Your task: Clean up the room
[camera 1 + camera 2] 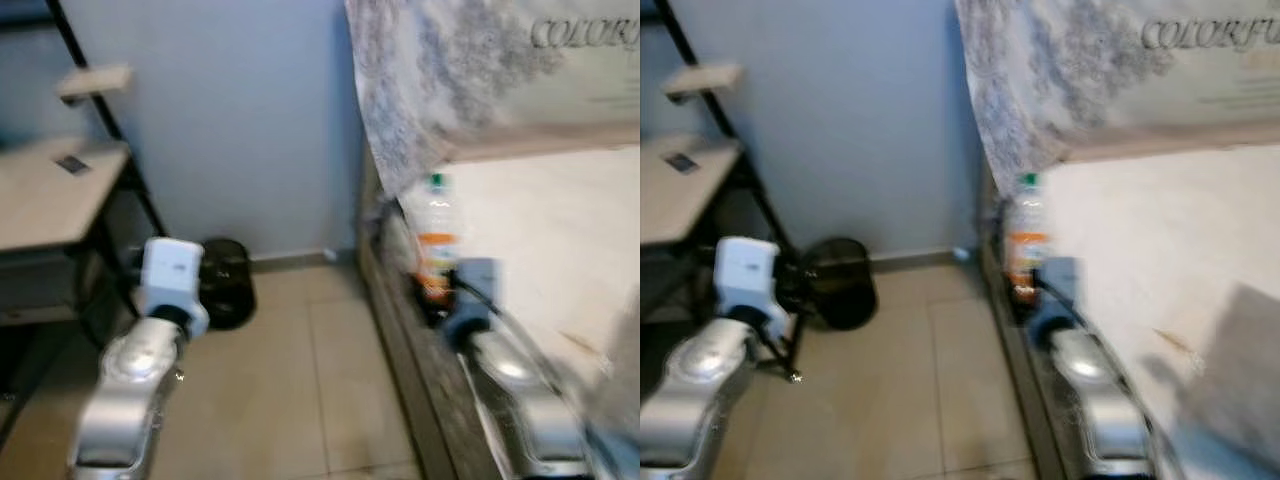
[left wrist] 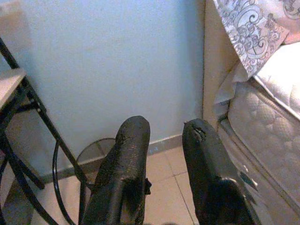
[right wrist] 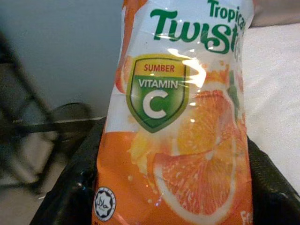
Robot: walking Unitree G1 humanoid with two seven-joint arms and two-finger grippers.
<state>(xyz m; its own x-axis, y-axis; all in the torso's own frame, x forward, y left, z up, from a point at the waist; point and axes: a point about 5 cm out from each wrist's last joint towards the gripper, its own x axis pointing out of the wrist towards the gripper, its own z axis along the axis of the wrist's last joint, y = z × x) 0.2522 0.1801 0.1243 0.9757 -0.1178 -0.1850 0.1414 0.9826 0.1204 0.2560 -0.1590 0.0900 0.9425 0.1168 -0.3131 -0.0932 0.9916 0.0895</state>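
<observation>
Right tool (image 3: 168, 187) is clamping a clear plastic orange-drink bottle with a green cap and orange label (image 1: 437, 235), black fingers (image 3: 269, 183) pressing on both sides of it. Bottle is sitting upright at centre right of the head frames, at the edge of the white-mattress bed (image 1: 560, 230), above the beige tiled floor (image 1: 290, 380). Label is reading "Twist", "SUMBER VITAMIN C"; bottle's liquid level is hard to make out behind the label.

Left tool (image 2: 164, 173) is hanging empty at lower left, fingers apart, pointing at the pale blue wall (image 1: 240, 120).

Round black wire waste bin (image 1: 226, 280) is standing on the floor against the wall, lower centre-left; contents are too dark to tell.

Light wood worktop on a black metal frame (image 1: 50, 195) is cut off at the left edge, carrying a small dark flat object (image 1: 71, 164), too blurred to identify. Grey-patterned bedsheet (image 1: 440, 70) is draping over the upper right corner; printed lettering there is cut off by the frame edge. Both head views are motion-blurred.
</observation>
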